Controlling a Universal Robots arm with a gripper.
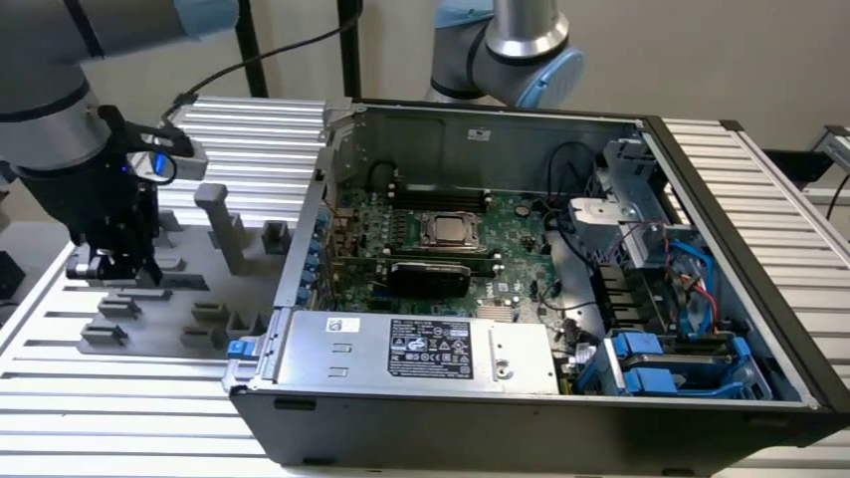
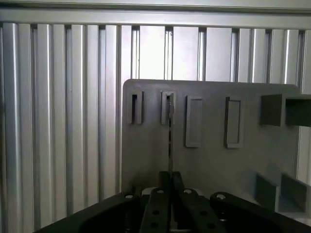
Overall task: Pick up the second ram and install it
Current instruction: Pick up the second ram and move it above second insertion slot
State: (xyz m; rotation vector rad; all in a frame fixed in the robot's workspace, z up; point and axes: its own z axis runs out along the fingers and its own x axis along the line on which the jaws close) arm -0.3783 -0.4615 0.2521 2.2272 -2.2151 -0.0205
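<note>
The second ram (image 2: 170,141) is seen edge-on in the wrist view as a thin dark strip. Its far end sits in a slotted block (image 2: 168,108) of the grey holder plate (image 2: 209,165). My gripper (image 2: 170,187) is shut on the strip's near end, with the black fingers (image 2: 156,204) pressed close on either side. In the exterior view my gripper (image 1: 117,267) reaches down onto the holder plate (image 1: 199,289) at the exterior view's left, well apart from the open computer case. The green motherboard (image 1: 439,249) lies inside that case.
The open black case (image 1: 531,408) takes up the middle and the exterior view's right, with a power supply (image 1: 412,349) at its front. Tall grey holder blocks (image 1: 219,224) stand beside my gripper. A second arm (image 1: 512,50) rises behind the case. The table (image 1: 133,398) is ribbed aluminium.
</note>
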